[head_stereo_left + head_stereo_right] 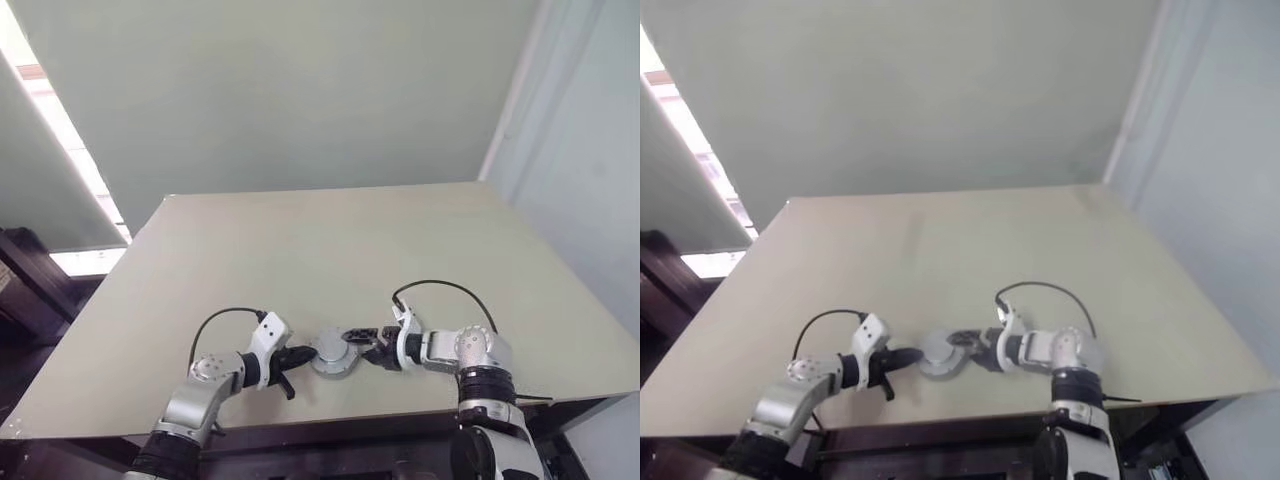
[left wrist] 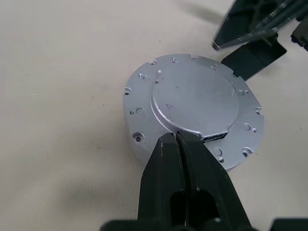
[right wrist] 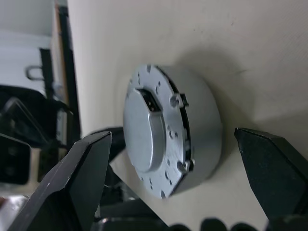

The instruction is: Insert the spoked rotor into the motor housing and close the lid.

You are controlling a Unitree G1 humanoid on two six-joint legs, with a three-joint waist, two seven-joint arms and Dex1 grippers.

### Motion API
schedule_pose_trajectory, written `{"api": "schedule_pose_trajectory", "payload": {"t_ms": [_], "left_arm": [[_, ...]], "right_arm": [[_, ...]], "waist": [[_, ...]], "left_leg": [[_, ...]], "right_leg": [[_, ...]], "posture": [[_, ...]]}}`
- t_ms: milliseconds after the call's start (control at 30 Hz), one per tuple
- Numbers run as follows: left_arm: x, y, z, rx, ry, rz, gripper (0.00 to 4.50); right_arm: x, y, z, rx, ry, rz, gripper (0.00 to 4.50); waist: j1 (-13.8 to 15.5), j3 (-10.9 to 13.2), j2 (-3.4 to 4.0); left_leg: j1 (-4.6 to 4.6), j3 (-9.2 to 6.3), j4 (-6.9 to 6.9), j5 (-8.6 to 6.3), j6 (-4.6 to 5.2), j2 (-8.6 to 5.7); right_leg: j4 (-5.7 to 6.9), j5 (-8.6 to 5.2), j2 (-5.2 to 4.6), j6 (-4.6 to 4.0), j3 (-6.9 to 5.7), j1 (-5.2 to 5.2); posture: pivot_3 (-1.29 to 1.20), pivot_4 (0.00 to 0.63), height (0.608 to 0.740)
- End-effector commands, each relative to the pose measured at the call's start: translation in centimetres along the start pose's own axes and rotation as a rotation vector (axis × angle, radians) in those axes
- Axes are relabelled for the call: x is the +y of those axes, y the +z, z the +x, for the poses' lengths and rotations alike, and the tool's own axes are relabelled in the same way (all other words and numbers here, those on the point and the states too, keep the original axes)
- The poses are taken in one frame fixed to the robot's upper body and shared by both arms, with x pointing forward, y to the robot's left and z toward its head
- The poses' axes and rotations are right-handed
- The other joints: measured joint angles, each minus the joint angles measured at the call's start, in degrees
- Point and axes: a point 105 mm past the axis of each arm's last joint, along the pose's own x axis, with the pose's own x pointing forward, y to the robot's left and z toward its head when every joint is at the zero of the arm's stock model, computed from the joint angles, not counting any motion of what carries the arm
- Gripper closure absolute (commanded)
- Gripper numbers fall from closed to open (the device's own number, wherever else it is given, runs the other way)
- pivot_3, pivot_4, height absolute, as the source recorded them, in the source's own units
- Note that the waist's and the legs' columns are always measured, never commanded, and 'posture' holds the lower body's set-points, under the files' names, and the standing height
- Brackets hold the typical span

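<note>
One silver puck sits between our two end effectors near the front edge of the pale worktop (image 1: 330, 250): the motor housing (image 1: 333, 355). We see it as a short, round metal drum with a flat flange on top, dotted around its rim with small screw holes and notches. A raised, smooth circular plate covers the middle of that upper face, and one side of the plate is cut straight, with a small dark rectangular slot at that flat. The side wall is plain brushed silver.

It lies flat, broad face up, its axis standing upright from the worktop; being round, it has no long axis across the surface. The straight cut with the slot faces our left end effector (image 2: 175, 137).

That left end effector has its two black fingers pressed together, holding nothing, and their tips meet right at the housing's flange beside the slot; we cannot tell whether they actually touch it. Our right end effector (image 3: 192, 159) stands wide apart, one finger on each side of the housing with clear space between, gripping nothing.
</note>
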Motion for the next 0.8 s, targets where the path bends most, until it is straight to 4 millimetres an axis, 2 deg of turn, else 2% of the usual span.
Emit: {"api": "schedule_pose_trajectory", "payload": {"t_ms": [33,400,800], "left_arm": [[-0.2,-1.5,-0.1,0.071,0.003,-0.017,4.50],[-0.1,-1.6,-0.8,0.082,0.021,-0.025,4.50],[-0.2,-1.6,-0.7,0.083,0.023,-0.027,4.50]], "right_arm": [[1.4,0.3,0.9,-0.005,0.076,0.027,0.01],[4.1,-2.1,3.7,0.090,0.171,0.033,0.01],[3.4,-2.7,3.3,0.115,0.156,0.034,0.01]], "waist": [[-0.1,0.0,0.00],[-1.7,0.0,0.02],[-2.0,0.0,0.04]], "left_leg": [[0.02,0.01,-0.02,0.00,0.00,0.02],[0.14,0.04,-0.24,0.01,0.01,0.10],[0.15,0.03,-0.30,0.02,0.02,0.09]], "right_leg": [[0.00,0.00,0.01,0.00,0.01,0.00],[0.01,0.00,0.07,-0.01,0.03,-0.01],[0.01,0.00,0.07,0.00,0.02,-0.02]], "posture": [[0.00,0.000,0.740],[0.00,0.000,0.740],[0.00,0.000,0.740]]}}
